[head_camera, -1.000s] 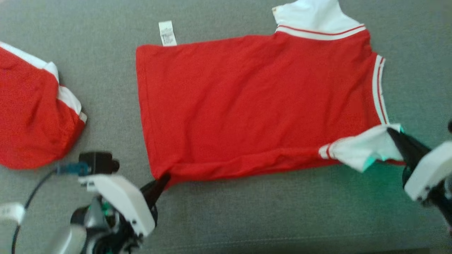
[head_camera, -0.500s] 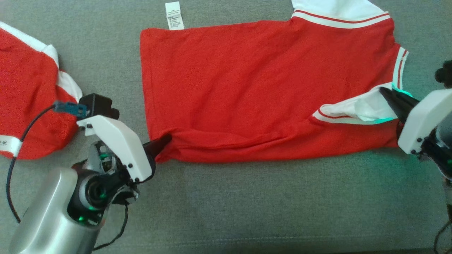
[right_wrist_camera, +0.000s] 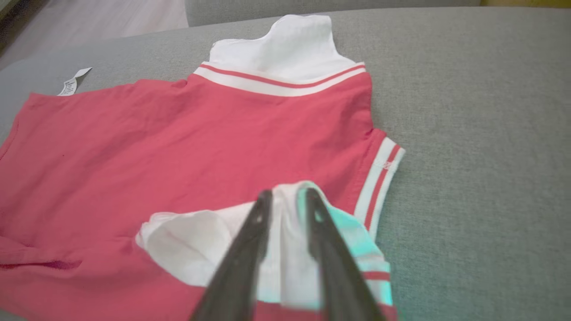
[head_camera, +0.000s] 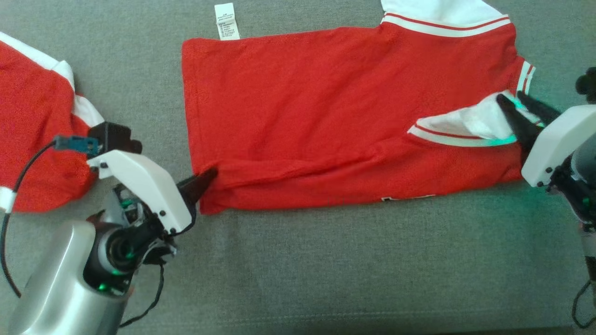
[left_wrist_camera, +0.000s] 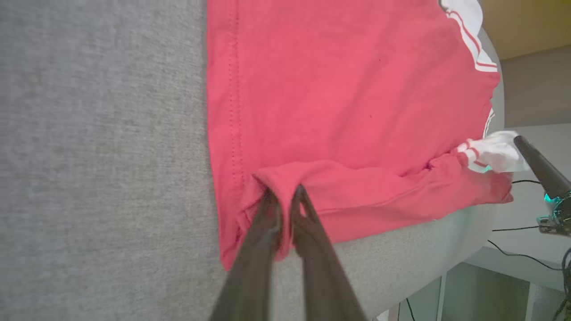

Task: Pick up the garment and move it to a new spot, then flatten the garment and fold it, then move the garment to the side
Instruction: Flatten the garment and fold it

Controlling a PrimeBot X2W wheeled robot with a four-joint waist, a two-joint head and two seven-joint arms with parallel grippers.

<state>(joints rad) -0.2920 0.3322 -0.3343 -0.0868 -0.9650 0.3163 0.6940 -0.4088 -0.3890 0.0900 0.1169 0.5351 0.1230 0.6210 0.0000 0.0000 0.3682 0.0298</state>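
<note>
From the head, we are seeing the red shirt (head_camera: 326, 116) lying spread on the grey couch (head_camera: 326, 260), filling the middle toward twelve o'clock, with its white label (head_camera: 226, 21) at eleven. Our left gripper (head_camera: 210, 174) is touching the shirt's hem corner at eight o'clock. Our right gripper (head_camera: 511, 97) is standing parted over the folded-in white sleeve (head_camera: 465, 125) at three. Another red garment (head_camera: 32, 116) is lying at nine, apart from the shirt. At the left wrist, we are watching the fingers (left_wrist_camera: 263, 223) standing slightly apart, released, with a raised fold of hem at their tips. At the right wrist, the fingers (right_wrist_camera: 254, 236) are standing spread, gripping nothing, with the sleeve lying beneath them.
</note>
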